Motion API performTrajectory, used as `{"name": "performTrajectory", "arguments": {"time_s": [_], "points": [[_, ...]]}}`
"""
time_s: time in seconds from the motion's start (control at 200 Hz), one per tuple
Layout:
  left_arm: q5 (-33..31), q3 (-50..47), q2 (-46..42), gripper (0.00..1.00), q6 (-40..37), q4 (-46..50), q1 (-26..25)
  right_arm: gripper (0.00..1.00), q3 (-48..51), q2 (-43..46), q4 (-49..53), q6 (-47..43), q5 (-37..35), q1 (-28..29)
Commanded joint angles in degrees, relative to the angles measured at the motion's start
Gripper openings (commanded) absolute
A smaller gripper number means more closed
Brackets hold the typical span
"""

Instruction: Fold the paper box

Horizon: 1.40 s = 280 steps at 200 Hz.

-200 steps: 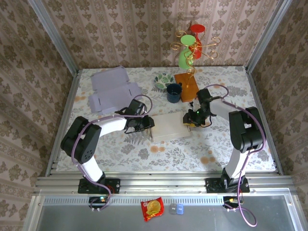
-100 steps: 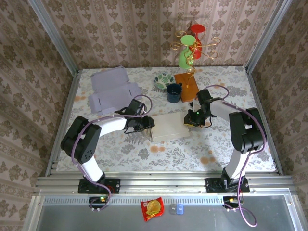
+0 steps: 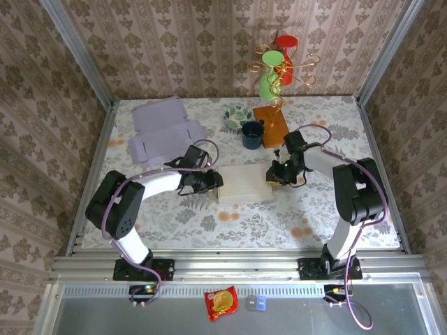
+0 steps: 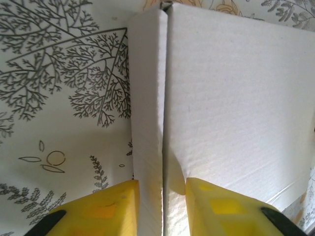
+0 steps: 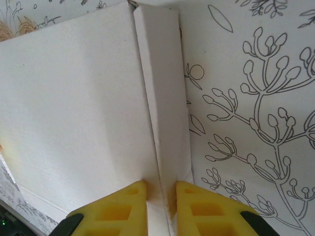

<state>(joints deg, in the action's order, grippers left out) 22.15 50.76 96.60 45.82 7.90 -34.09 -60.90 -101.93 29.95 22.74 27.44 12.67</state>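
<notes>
Step in hand: the end walls are being pressed home on the paper box (image 3: 244,183), which is lying at the centre of the surface (image 3: 209,223). The box is looking nearly formed.

The right claw (image 5: 161,206), at 3 o'clock of the box, is clamping the folded end wall. The left claw (image 4: 161,209), at 9 o'clock, is straddling the opposite wall with its fingers narrowly apart; firm contact cannot be told.

Next move, as judged: each wall is needing an even squeeze along the crease, without crushing the thin card.

Flat lilac card sheets (image 3: 164,129) are lying at 10 o'clock. A blue cup (image 3: 252,134) and an orange block (image 3: 271,124) are standing at 12 o'clock. Patterned wallpaper is enclosing the cell.
</notes>
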Motion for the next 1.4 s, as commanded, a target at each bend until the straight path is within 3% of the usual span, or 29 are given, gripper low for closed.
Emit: {"name": "performTrajectory", "arguments": {"time_s": [0.0,0.09,0.185,0.38,0.945,1.395], "points": [[1.3,-0.5,2.2,0.27,-0.5,0.1,-0.2,0.19,1.2,1.2,2.0,1.2,-2.0,0.6],[1.1,-0.1,3.5,0.21,-0.7,0.1,-0.5,0.22,1.4,2.1,1.8,1.5,-2.0,0.5],[0.5,-0.4,3.8,0.15,-0.8,0.0,-0.6,0.32,2.2,3.5,1.2,1.4,-1.0,0.1],[-0.3,-1.5,2.6,0.14,-0.9,-0.6,-0.4,0.51,5.5,6.2,-6.4,3.3,4.8,-2.9],[1.8,-5.2,1.7,0.12,0.6,-4.5,0.9,0.54,8.7,2.1,-14.2,4.9,12.9,-6.3],[3.3,-9.5,1.0,0.08,0.6,-6.9,4.2,0.68,10.7,2.3,-17.7,5.1,19.3,-6.3]]}}
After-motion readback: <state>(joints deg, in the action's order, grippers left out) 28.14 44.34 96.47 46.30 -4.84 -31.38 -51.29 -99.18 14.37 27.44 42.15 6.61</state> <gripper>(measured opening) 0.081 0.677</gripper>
